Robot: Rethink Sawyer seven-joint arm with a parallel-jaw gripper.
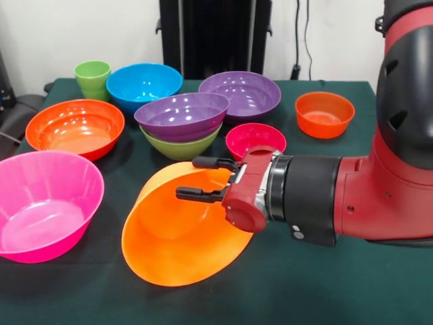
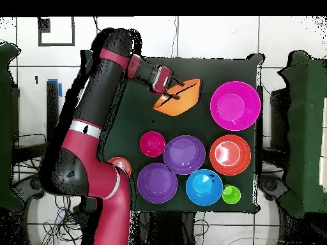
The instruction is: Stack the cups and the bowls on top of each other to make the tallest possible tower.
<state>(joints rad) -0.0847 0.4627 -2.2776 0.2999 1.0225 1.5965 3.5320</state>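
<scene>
Front view: end effector [image 1: 196,178] open at tipped large orange bowl's [image 1: 177,245] rim, mouth facing the camera

The lime-green bowl [image 1: 181,145] shows only as a rim and a strip of wall in the front view, under the purple bowl [image 1: 181,115] nested in it; from overhead it is fully hidden beneath that purple bowl [image 2: 184,154]. The small orange bowl [image 2: 121,167] near the table's edge is half covered by the red arm [image 2: 96,137] overhead. The arm [image 1: 379,189] is cut off by the right edge in the front view. The green cup [image 1: 93,80] has its base hidden behind the blue bowl [image 1: 143,86] and the red-orange bowl [image 1: 76,127]. The big pink bowl [image 1: 46,203] is cropped by the left edge.
</scene>
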